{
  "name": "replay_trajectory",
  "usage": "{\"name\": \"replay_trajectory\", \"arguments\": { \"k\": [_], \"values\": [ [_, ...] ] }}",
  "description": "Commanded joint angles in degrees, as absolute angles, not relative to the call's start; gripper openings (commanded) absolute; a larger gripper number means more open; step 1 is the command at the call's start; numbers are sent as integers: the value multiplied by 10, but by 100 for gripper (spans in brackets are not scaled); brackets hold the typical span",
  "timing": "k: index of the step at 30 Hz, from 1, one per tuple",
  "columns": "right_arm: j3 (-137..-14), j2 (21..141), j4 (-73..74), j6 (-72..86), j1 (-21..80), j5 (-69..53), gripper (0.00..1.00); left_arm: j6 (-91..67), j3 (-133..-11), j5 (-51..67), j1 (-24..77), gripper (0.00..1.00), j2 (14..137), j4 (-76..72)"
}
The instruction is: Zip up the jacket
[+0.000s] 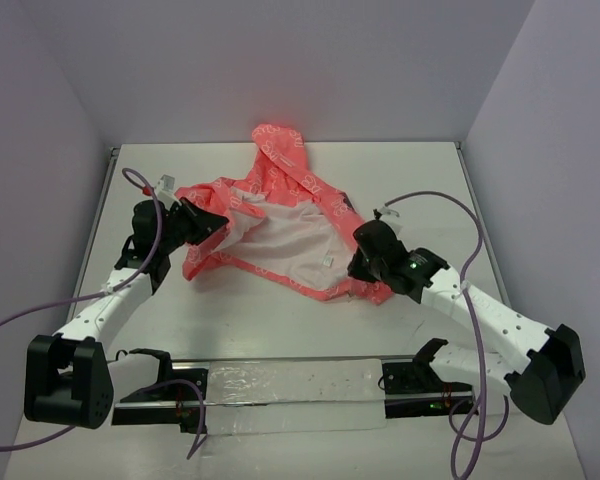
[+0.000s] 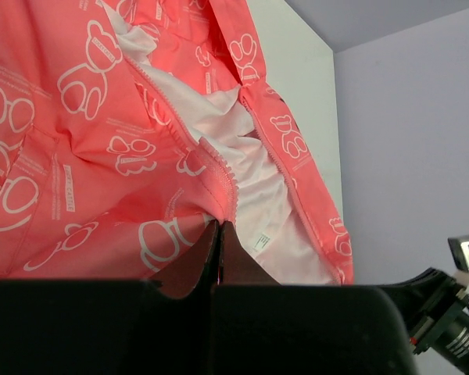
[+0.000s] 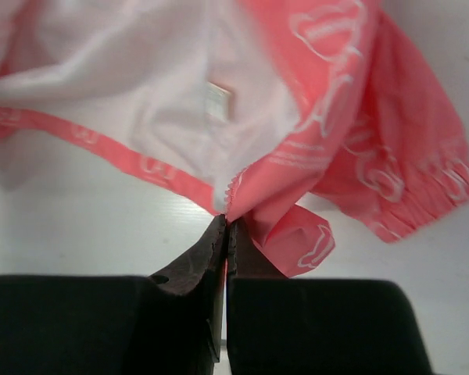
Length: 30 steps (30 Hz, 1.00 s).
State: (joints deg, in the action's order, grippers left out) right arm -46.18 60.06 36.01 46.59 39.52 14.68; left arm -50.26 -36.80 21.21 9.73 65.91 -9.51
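Note:
The coral-pink jacket [image 1: 280,215] with white printed marks lies open on the table, its pale lining [image 1: 280,245] facing up and the hood pointing to the back. My left gripper [image 1: 205,228] is shut on the jacket's left front edge by the zipper teeth [image 2: 223,187]. My right gripper [image 1: 358,272] is shut on the jacket's lower right front edge [image 3: 233,191], where zipper teeth show at the fingertips. The two zipper sides [image 2: 277,168] run apart up the opening. A small white label [image 3: 217,100] sits on the lining.
White table [image 1: 230,320] walled in by pale panels at the back and sides. A clear plastic strip [image 1: 290,390] on a dark rail lies along the near edge between the arm bases. Purple cables [image 1: 460,215] loop off both arms.

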Motion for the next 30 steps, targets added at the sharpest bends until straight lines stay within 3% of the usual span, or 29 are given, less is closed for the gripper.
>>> {"name": "replay_trajectory", "arguments": {
  "k": [1, 4, 8, 9, 14, 24, 30],
  "values": [
    [-527, 679, 274, 455, 408, 118, 0, -489, -383, 218, 105, 0, 654, -98],
    [-600, 788, 255, 457, 409, 140, 5, -482, -388, 227, 110, 0, 651, -89],
    [-721, 923, 249, 424, 409, 108, 38, -439, -410, 210, 113, 0, 644, -47],
    [-747, 943, 262, 418, 408, 103, 42, -432, -418, 207, 113, 0, 645, -34],
    [-745, 927, 260, 408, 407, 98, 52, -429, -427, 225, 115, 0, 638, -26],
    [-647, 830, 244, 435, 412, 71, 48, -439, -410, 250, 118, 0, 635, -50],
    [-680, 855, 283, 473, 422, 90, 56, -440, -411, 251, 120, 0, 635, -51]
  ]
}}
